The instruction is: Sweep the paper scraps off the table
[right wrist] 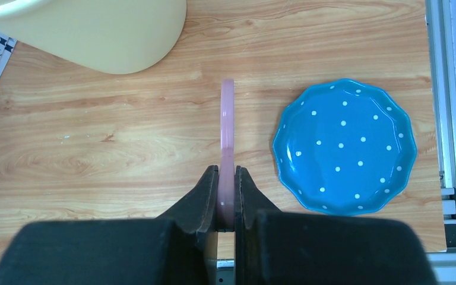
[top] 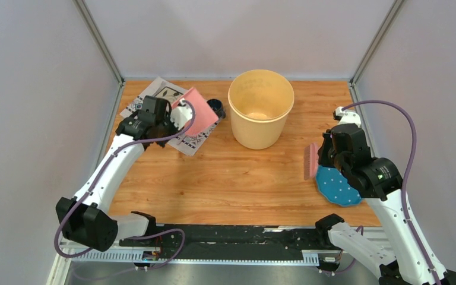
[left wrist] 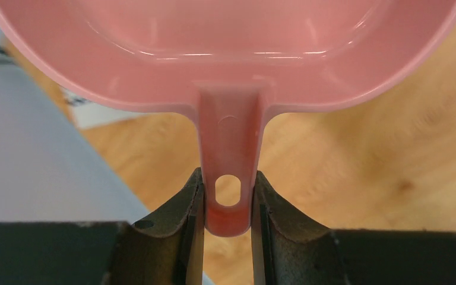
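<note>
Right gripper (right wrist: 226,172) clamps pink brush (right wrist: 227,119) right of cream bucket (top: 260,110); left gripper (left wrist: 228,176) clamps dustpan (left wrist: 225,47) left of it. No scraps visible on table (top: 225,178): sweeping seems done, tools down next.

Orange-brown wood grain marks the table (top: 214,178), with a cream-yellow bucket (top: 260,113) at upper centre and a bright blue, white-dotted plate (right wrist: 344,145) at lower right. At upper left are a pink dustpan (top: 200,110), a white placemat (top: 154,90) printed with black geometric motifs, and a dark blue cup (top: 216,107). The brush (top: 311,161) is pink too.
</note>
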